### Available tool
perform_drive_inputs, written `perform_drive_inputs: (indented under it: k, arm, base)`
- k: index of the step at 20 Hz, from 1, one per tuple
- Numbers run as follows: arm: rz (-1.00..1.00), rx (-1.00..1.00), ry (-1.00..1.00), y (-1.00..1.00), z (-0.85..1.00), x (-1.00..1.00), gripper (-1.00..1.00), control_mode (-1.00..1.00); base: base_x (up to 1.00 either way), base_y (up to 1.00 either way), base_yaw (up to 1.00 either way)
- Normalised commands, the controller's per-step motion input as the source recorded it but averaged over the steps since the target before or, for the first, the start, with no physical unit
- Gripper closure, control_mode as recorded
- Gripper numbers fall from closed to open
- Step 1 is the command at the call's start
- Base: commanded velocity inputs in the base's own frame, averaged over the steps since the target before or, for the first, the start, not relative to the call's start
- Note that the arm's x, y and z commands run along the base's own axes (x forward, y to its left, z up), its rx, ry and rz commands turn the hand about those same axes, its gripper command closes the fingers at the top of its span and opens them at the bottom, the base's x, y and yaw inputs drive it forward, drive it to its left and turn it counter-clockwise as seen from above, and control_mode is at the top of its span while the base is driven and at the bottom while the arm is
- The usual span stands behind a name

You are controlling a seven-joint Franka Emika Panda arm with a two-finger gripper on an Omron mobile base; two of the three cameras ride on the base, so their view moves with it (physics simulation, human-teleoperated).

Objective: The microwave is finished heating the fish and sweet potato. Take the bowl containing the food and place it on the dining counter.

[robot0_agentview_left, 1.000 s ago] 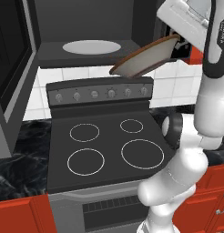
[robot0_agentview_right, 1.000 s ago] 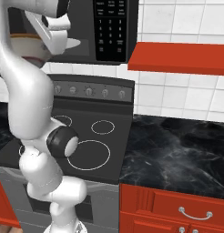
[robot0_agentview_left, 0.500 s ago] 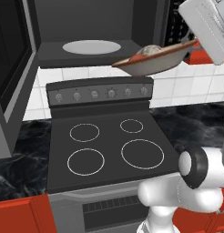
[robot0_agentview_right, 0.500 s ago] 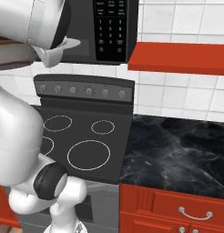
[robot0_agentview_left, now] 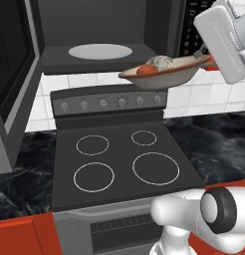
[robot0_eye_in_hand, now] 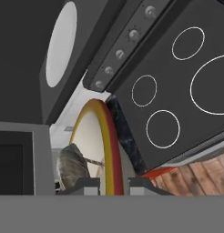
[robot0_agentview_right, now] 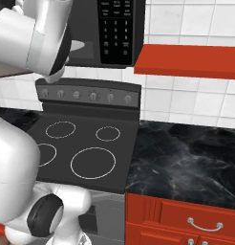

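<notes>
The bowl [robot0_agentview_left: 164,74], tan outside and cream inside, hangs level in the air above the back of the stove. It holds the whitish-grey fish [robot0_agentview_left: 160,62] and the orange-red sweet potato [robot0_agentview_left: 147,70]. My gripper [robot0_agentview_left: 205,56] is shut on the bowl's right rim. In the hand view the bowl [robot0_eye_in_hand: 107,145] stands edge-on between my fingertips [robot0_eye_in_hand: 91,184], with the fish [robot0_eye_in_hand: 70,166] inside it. The microwave [robot0_agentview_left: 55,30] stands open behind, its white turntable [robot0_agentview_left: 99,51] bare. Its keypad [robot0_agentview_right: 114,28] faces the right base view. The dining counter is out of view.
The black four-ring stove [robot0_agentview_left: 124,159] lies under the bowl, its knob panel [robot0_agentview_left: 109,102] at the back. Black marble worktop [robot0_agentview_right: 186,162] over red cabinets [robot0_agentview_right: 186,220] flanks it. A red shelf [robot0_agentview_right: 186,60] juts from the tiled wall. The open microwave door [robot0_agentview_left: 10,74] is at the left.
The bowl has come out of the microwave, moving right and a little down. It has gone from steeply tilted to level. The arm's elbow has swung lower.
</notes>
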Motion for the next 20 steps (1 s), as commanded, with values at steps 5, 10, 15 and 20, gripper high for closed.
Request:
perform_drive_inputs:
  k: [5, 10, 15, 20]
  arm:
    - [0.02, -0.09, 0.00, 0.18, 0.00, -0.02, 1.00, -1.00]
    - [0.03, -0.04, 0.00, 0.12, -0.13, -0.04, 1.00, -1.00]
    - [0.00, 0.00, 0.00, 0.00, -0.39, -0.09, 1.00, -1.00]
    - [0.00, 0.01, 0.00, 0.00, -0.56, -0.01, 1.00, -1.00]
  base:
    - [0.00, 0.00, 0.00]
    - [0.00, 0.00, 0.00]
    - [0.00, 0.00, 0.00]
    - [0.00, 0.00, 0.00]
